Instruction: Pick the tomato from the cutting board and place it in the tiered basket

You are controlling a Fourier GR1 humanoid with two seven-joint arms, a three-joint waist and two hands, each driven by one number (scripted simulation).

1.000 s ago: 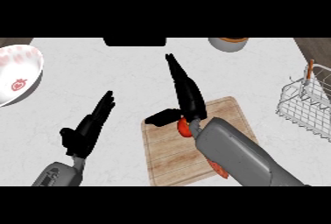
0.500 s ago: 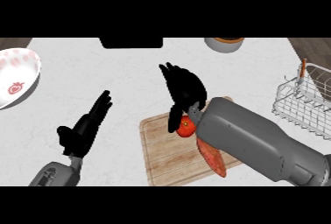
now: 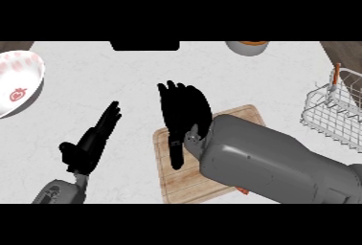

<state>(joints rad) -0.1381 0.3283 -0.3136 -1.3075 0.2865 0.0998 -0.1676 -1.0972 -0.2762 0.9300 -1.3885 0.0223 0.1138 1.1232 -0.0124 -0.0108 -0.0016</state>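
The right hand (image 3: 185,112) lies over the far part of the cutting board (image 3: 185,179), fingers straight and spread, pointing away from the robot, thumb stretched back toward the forearm. Nothing shows held in it. The right forearm (image 3: 272,165) crosses the board's right half and hides most of it.

The tomato cannot be made out: only a small red sliver (image 3: 243,191) shows at the forearm's lower edge, on the board's near right side. Whether that is the tomato cannot be told from this view.

The left hand (image 3: 90,146) rests to the left of the board, apart from it, fingers straight and together, pointing up and slightly right, holding nothing.

The tiered basket (image 3: 338,112), a white wire frame, stands well to the right of the right hand, at the view's right edge, with a thin orange-red piece at its top corner.

On the white worktop (image 3: 92,76), a white patterned bowl (image 3: 17,88) sits far left of both hands. Beyond the right hand, at the far edge, are a dark flat object (image 3: 145,45) and a grey bowl (image 3: 247,47) with orange contents.
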